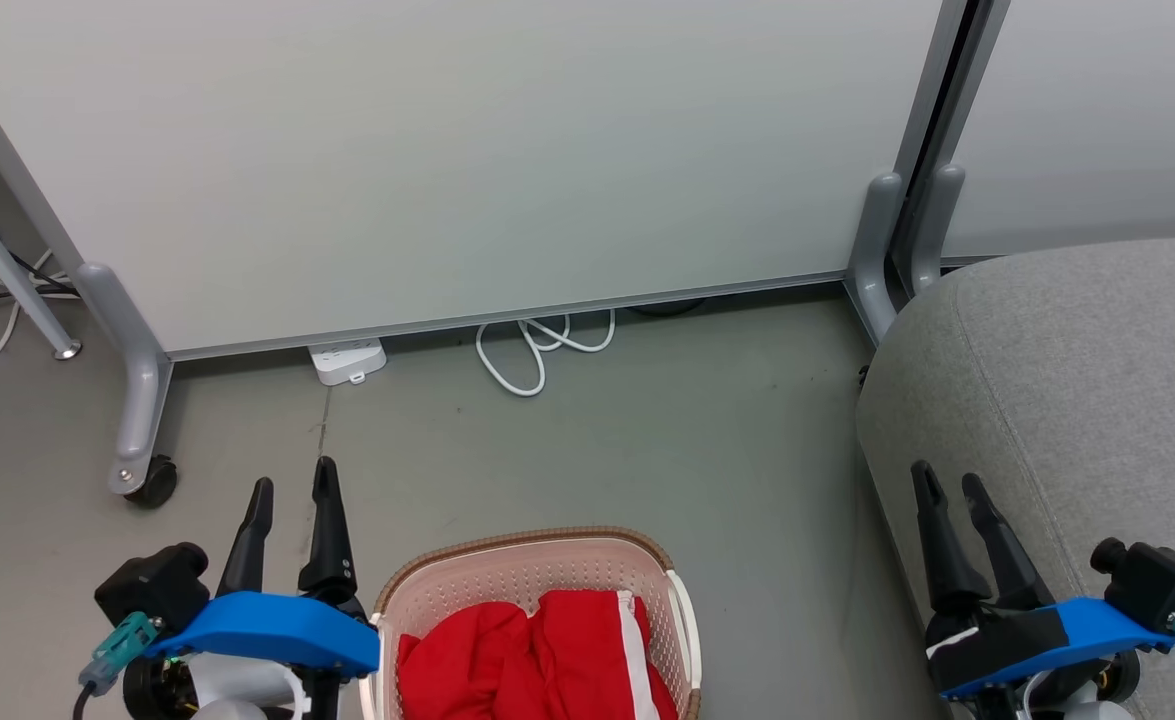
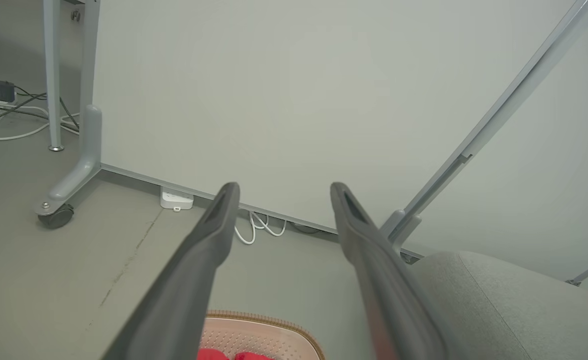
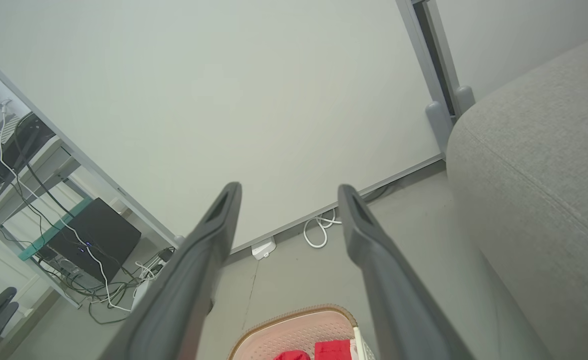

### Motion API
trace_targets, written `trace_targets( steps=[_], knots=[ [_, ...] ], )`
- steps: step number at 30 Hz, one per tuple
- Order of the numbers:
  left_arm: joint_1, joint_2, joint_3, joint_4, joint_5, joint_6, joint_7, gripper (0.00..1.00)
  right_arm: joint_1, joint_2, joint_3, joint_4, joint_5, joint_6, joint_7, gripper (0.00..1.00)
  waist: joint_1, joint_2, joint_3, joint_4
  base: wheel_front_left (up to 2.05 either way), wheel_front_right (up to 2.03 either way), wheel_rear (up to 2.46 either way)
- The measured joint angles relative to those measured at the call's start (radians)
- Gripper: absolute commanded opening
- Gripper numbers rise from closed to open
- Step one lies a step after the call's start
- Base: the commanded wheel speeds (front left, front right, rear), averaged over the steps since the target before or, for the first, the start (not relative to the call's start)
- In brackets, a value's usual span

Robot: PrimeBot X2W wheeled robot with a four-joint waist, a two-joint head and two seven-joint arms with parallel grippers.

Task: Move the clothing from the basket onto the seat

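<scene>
floor (image 1: 707, 470): grey | on it: basket (image 1: 547, 575), power strip (image 1: 348, 360), coiled white cable (image 1: 544, 352), seat (image 1: 1077, 380)

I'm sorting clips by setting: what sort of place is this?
Likely an office or lab rather than a home: a wheeled partition, a power strip on the bare floor, and a black computer box with tangled cables, beside the sofa.

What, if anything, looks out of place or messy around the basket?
Nothing looks spilled or damaged. The clothing lies crumpled inside the upright basket, with the seat to its right. One untidy bit is a white cable looping out from under the partition onto the floor.
</scene>
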Motion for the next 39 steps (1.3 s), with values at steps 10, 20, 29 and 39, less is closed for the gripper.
trace_targets(
  steps=[10, 20, 29, 39],
  knots=[
    [-0.007, 0.014, -0.039, 0.008, 0.106, 0.016, -0.026, 1.0, 0.002, 0.0, 0.012, 0.001, -0.116, 0.0, -0.027, 1.0, 0.0, 0.0, -0.002, 0.007, 0.0, 0.0, 0.0],
    [-0.012, 0.021, -0.062, 0.019, 0.199, 0.026, -0.05, 1.0, 0.003, 0.0, 0.026, 0.007, -0.219, 0.0, -0.05, 1.0, 0.0, 0.0, -0.002, 0.012, 0.0, 0.0, 0.0],
    [-0.016, 0.022, -0.073, 0.036, 0.27, 0.026, -0.072, 1.0, 0.003, 0.0, 0.036, 0.012, -0.301, 0.0, -0.071, 1.0, 0.0, 0.0, -0.002, 0.016, 0.0, 0.0, 0.0],
    [-0.018, 0.015, -0.071, 0.058, 0.344, 0.01, -0.091, 1.0, 0.004, -0.001, 0.049, 0.021, -0.383, 0.0, -0.089, 1.0, 0.0, 0.0, -0.001, 0.02, 0.0, 0.0, 0.0]
  ],
)
